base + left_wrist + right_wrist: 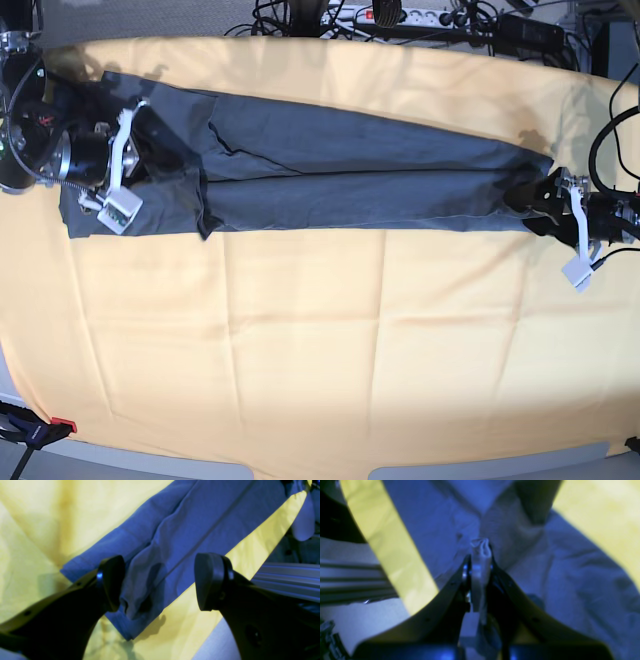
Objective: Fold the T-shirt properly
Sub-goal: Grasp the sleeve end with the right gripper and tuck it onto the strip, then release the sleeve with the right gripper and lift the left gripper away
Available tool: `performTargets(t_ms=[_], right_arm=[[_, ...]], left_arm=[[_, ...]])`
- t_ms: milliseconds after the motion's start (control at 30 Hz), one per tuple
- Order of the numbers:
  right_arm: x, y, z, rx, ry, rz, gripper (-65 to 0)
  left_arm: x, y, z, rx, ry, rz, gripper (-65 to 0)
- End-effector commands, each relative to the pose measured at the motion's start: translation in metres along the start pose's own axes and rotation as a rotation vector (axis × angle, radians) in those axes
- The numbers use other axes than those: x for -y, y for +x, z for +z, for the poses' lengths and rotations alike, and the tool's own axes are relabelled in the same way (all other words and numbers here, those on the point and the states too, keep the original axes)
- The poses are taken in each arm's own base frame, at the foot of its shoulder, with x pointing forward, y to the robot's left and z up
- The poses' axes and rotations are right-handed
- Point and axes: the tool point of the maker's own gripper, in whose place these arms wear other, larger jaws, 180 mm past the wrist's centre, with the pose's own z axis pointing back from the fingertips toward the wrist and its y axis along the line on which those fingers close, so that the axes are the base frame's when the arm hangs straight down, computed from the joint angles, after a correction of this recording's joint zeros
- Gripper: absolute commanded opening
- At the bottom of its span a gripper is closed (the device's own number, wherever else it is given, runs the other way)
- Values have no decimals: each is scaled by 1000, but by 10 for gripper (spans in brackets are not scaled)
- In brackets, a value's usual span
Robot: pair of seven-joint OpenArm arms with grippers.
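The dark grey T-shirt lies folded lengthwise into a long strip across the far part of the yellow tablecloth. At the strip's left end in the base view, my right gripper is shut on the cloth. The right wrist view shows its jaws pinching a raised fold of the T-shirt. At the strip's other end my left gripper stands open. In the left wrist view its fingers straddle the wrinkled end of the T-shirt, with nothing gripped. Whether they touch the cloth is unclear.
Cables and a power strip run along the table's far edge. A red-tipped clamp sits at the near left corner. The tablecloth hangs over a pale table edge beside the left gripper.
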Motion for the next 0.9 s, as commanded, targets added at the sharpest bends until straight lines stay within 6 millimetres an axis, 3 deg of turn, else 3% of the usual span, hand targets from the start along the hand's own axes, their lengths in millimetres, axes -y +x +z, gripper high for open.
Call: performTargets(t_ms=[0,133,333,467,867], right_arm=[[-2,4,7,6,1,27,-650],[-12,-19,8,-94,19,26,-650],[-11,-44,12,-232,15,27,-650],[4,-58,16,-309,-63,45,-650],[10,-78,25,-394,-99,49,-650]], left_arm=[[-1,14,13,35,17,-25,-199],[-1,14,14,38,18,-26,-199],[-4,14,20,31,36,-29,-199],[-8,12,30,16,60,-42,-199],[-18,15,55,-2,123,-57,-199]])
